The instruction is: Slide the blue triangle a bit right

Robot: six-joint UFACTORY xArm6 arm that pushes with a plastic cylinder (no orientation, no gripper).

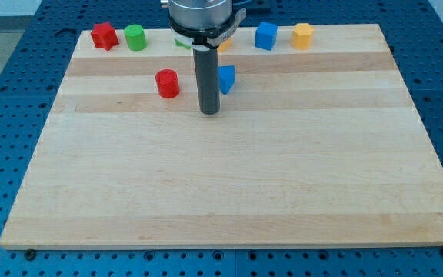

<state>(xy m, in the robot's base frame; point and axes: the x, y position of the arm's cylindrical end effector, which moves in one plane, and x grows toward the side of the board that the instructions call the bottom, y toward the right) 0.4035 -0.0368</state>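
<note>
My tip (pixel 210 112) carries no pincer. It stands just left of and a little nearer than the blue triangle (pixel 226 78). Because the tip sits low, a push right can graze the corner, and the triangle may spin toward the blue cube (pixel 265 35) and the orange block (pixel 303 35) behind.
</note>
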